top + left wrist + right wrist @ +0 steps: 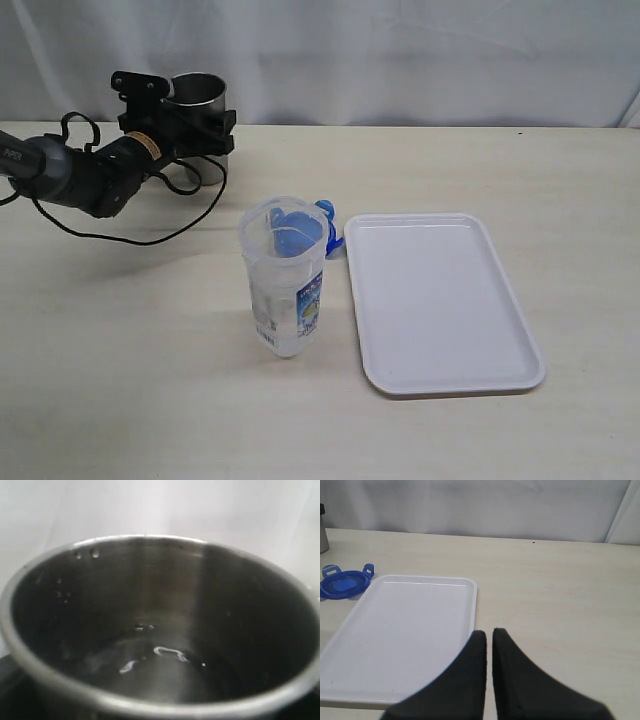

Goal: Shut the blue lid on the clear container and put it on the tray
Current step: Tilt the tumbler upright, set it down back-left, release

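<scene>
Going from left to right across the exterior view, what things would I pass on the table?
A steel cup → clear container → white tray. The blue lid overlaps the container, so it is left out.

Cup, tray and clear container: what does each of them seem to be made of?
The cup looks like brushed steel: grey, with streaky reflections inside. The tray is likely plastic: glossy opaque white with a moulded, rounded rim. The clear container is probably plastic too: see-through walls carrying a printed label.

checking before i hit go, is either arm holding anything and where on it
The left fingers flank the steel cup just below its rim, apparently gripping it; the right fingers are shut and empty.
</scene>
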Motion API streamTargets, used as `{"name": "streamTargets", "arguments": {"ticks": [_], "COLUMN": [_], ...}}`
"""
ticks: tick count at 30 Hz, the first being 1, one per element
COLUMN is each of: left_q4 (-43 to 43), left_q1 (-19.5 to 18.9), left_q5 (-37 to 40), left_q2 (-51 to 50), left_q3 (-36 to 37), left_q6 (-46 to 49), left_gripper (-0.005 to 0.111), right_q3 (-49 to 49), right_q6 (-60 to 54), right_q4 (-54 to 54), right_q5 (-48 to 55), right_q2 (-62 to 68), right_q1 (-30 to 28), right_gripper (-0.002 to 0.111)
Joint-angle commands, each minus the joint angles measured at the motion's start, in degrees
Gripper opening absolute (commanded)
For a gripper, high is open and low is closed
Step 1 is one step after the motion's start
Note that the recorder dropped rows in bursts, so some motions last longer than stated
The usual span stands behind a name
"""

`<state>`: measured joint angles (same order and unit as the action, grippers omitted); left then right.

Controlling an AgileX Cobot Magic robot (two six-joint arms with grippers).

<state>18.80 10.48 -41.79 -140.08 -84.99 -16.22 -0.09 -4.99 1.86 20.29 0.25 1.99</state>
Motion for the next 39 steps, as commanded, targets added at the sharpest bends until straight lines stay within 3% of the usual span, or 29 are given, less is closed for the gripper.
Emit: {"name": "streamTargets", "arguments": {"ticks": [1, 17, 29, 32, 33, 36, 39], "left_q4": [-0.95, -1.55, -1.32, -1.32, -1.32, -1.32, -1.20], "left_q1": [-0.10, -5.75, -5.86, -5.86, -5.86, -5.86, -5.86], "left_q5": [-3.34, 2.54, 6.63, 9.23, 10.35, 12.25, 16.41], "left_q2": [0.70, 0.70, 0.70, 0.70, 0.80, 0.80, 1.25], "left_q3": [-1.04, -0.38, -0.38, -0.38, -0.38, -0.38, -0.38], "left_q6": [-0.33, 1.51, 3.13, 2.47, 2.47, 2.47, 2.47], "left_gripper": [0.000, 0.000, 0.000, 0.023, 0.040, 0.071, 0.083], "right_q3": [0.09, 0.09, 0.09, 0.09, 0.09, 0.09, 0.09], "right_q6": [-0.15, -0.15, -0.15, -0.15, -0.15, -0.15, -0.15], "right_q4": [0.23, 0.23, 0.23, 0.23, 0.23, 0.23, 0.23], "right_q5": [-0.74, -0.74, -0.74, -0.74, -0.74, -0.74, -0.74], "right_q2": [-0.25, -0.25, -0.25, -0.25, -0.25, -0.25, -0.25], "right_q1": [0.12, 0.12, 0.12, 0.12, 0.12, 0.12, 0.12], "right_gripper": [0.004, 0.004, 0.004, 0.004, 0.004, 0.004, 0.004]}}
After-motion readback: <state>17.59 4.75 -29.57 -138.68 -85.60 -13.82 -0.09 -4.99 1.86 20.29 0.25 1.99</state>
